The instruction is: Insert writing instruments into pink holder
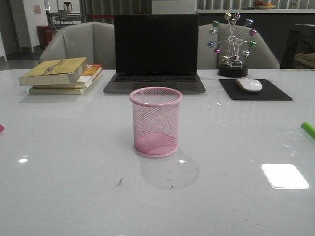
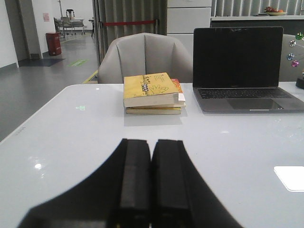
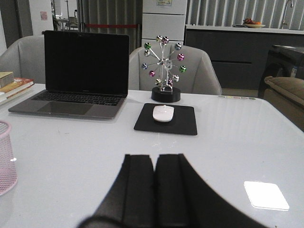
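Mesh of the pink holder [image 1: 155,121] stood upright near the middle of your white table [image 1: 74,187], in front of the open, screen-dark laptop [image 1: 155,51], and you could see nothing inside it. You had the green marker [image 1: 308,130] lying at the table's far right edge, only its tip in the front view, and a pink sliver, likely the pink marker [image 1: 1,128], at the far left edge. Your left gripper [image 2: 151,185] had its fingers pressed together on nothing, facing the stack of books [image 2: 152,92]. Your right gripper [image 3: 155,190] was likewise closed and empty, pointed toward the mouse [image 3: 163,113] on its black pad [image 3: 166,119].
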{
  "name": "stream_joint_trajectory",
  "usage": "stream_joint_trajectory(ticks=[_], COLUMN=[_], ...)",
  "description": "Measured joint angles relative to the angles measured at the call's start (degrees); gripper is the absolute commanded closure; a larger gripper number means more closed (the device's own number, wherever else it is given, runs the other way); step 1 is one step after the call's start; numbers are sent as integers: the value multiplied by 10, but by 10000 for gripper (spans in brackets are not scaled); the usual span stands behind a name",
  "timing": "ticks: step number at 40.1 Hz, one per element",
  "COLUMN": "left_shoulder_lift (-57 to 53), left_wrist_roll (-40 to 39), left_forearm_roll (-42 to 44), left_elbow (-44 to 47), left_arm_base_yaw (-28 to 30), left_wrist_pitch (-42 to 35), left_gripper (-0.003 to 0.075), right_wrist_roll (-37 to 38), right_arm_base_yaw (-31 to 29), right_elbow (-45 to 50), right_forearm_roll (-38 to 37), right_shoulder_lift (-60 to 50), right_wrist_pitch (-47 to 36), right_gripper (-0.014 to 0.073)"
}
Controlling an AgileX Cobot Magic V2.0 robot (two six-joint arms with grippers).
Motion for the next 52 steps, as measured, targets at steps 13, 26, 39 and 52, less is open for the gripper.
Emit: stream_joint_trajectory(ticks=[13, 26, 39, 52], left_shoulder_lift=[0, 66, 216, 315], left_wrist_roll=[-1, -1, -1, -1], left_forearm_roll=[-44, -45, -44, -41], left_elbow=[-55, -320, -412, -351], left_arm_base_yaw=[0, 0, 0, 0], left_wrist_pitch=[-47, 87, 259, 323], left_gripper=[628, 628, 628, 517], right_wrist_roll=[0, 0, 0, 0], right_arm_base_yaw=[0, 0, 0, 0], right_elbow=[-65, -297, -405, -405], right_forearm_roll=[0, 0, 0, 0], right_shoulder_lift=[0, 25, 198, 367], right_wrist_pitch=[-6, 89, 347, 463], right_gripper=[566, 566, 566, 415])
